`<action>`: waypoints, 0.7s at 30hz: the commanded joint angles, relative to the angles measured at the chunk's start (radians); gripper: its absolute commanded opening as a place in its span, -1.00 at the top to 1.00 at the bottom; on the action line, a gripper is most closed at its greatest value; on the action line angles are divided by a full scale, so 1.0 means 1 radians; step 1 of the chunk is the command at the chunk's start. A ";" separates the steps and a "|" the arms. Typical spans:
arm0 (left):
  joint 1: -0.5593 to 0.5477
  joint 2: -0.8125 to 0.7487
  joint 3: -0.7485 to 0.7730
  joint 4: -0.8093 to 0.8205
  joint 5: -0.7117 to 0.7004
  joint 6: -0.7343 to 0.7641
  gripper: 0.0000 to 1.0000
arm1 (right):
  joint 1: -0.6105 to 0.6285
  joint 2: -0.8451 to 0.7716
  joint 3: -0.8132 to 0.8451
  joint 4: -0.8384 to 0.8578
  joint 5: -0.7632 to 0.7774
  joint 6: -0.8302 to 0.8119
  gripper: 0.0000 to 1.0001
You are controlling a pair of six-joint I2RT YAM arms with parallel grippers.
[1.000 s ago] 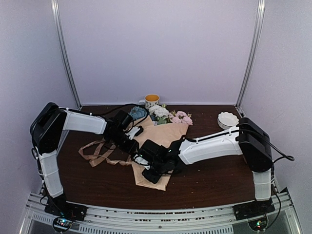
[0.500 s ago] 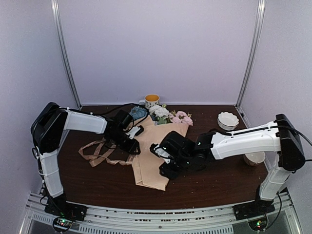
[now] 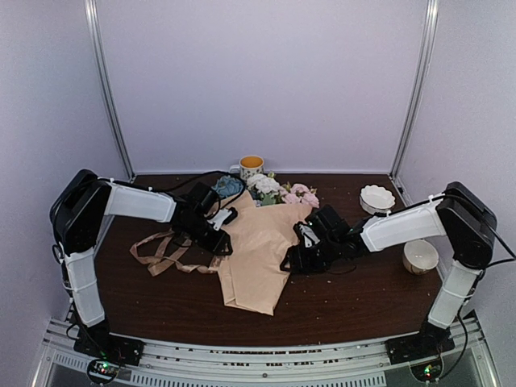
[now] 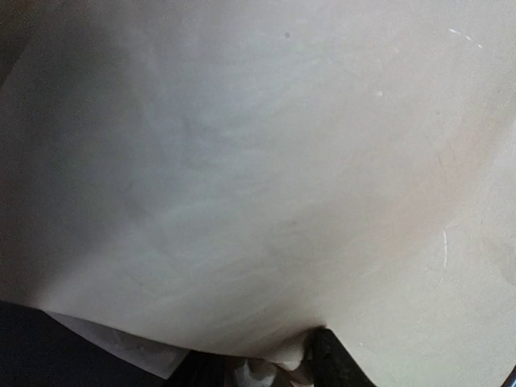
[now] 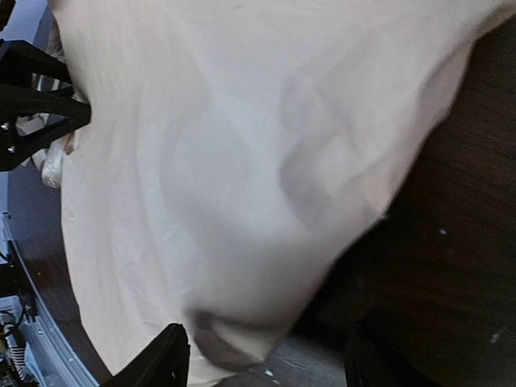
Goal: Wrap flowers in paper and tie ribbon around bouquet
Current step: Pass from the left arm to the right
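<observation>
Matt, softly creased peach paper lies on a dark wood-grain table.

Top view bright, even; wrist views blurred, paper shadowed

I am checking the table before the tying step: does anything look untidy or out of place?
Yes. The ribbon lies in a loose tangle on the table, left of the bouquet, not around it.
</observation>
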 commanded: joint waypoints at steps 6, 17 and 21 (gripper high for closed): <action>0.000 0.062 -0.057 0.010 0.002 0.006 0.20 | 0.002 0.094 -0.021 0.299 -0.171 0.206 -0.33; 0.001 0.068 -0.060 0.024 0.011 0.003 0.25 | 0.001 0.127 0.008 0.425 -0.195 0.299 -0.11; 0.001 0.070 -0.060 0.024 0.012 0.004 0.26 | 0.002 0.125 0.023 0.418 -0.188 0.318 -0.05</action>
